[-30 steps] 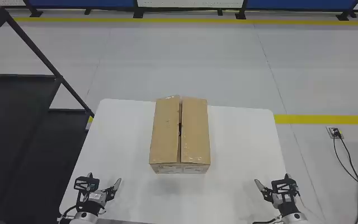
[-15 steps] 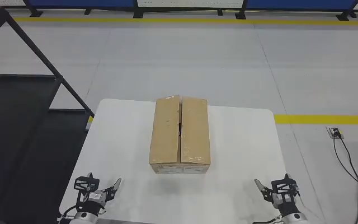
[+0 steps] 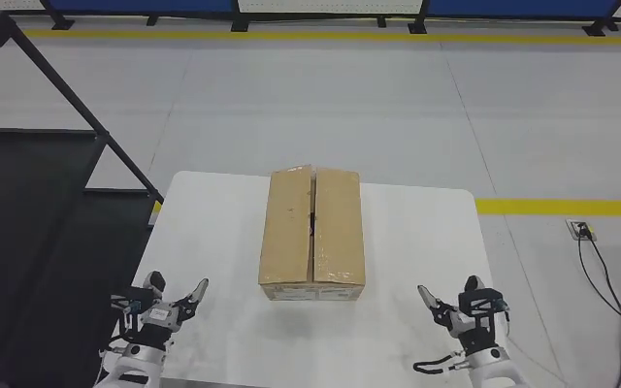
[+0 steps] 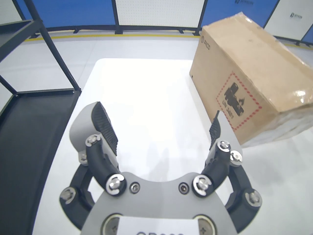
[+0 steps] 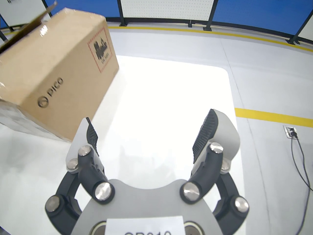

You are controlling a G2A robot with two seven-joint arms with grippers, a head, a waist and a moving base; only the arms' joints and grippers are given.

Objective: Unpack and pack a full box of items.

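Note:
A brown cardboard box [image 3: 312, 233] stands in the middle of the white table [image 3: 213, 242], long side running away from me. Its two top flaps are folded shut along a middle seam, and one flap edge lifts slightly at the far end. My left gripper [image 3: 178, 286] hovers near the table's front left corner, open and holding nothing, with the box [image 4: 247, 74] ahead of it to one side in the left wrist view. My right gripper [image 3: 447, 289] is open and holds nothing near the front right corner. In the wrist views the left gripper [image 4: 157, 108] and right gripper [image 5: 149, 115] frame bare tabletop, the box [image 5: 56, 69] beside the latter.
A black metal rack [image 3: 49, 223] with a low shelf [image 4: 31, 123] stands against the table's left side. On the floor to the right lie a socket and a cable [image 3: 579, 229]. Bare tabletop flanks the box on both sides.
Both grippers have come forward over the table's front edge. The right one has also shifted left toward the box. The box has not moved.

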